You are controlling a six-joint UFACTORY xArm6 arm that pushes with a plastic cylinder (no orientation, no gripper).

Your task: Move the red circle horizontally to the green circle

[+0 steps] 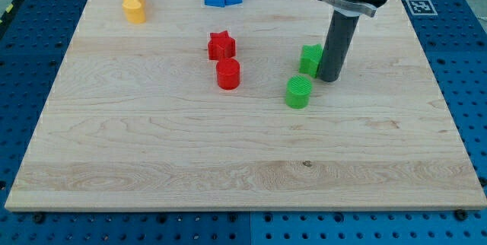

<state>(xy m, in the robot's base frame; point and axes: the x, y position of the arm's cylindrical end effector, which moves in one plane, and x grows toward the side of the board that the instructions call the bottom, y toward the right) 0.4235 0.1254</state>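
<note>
red circle point(228, 74) upright, axis vertical | green circle point(298, 92) right | no pincer; my tip point(328, 79) beyond

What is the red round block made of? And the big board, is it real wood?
The red circle looks like plastic: one even, matte colour with faint ridges on its side, perhaps printed. The board looks like real pale wood, since grain lines and joined strips run across it, though a wood-look surface can't be ruled out.
</note>
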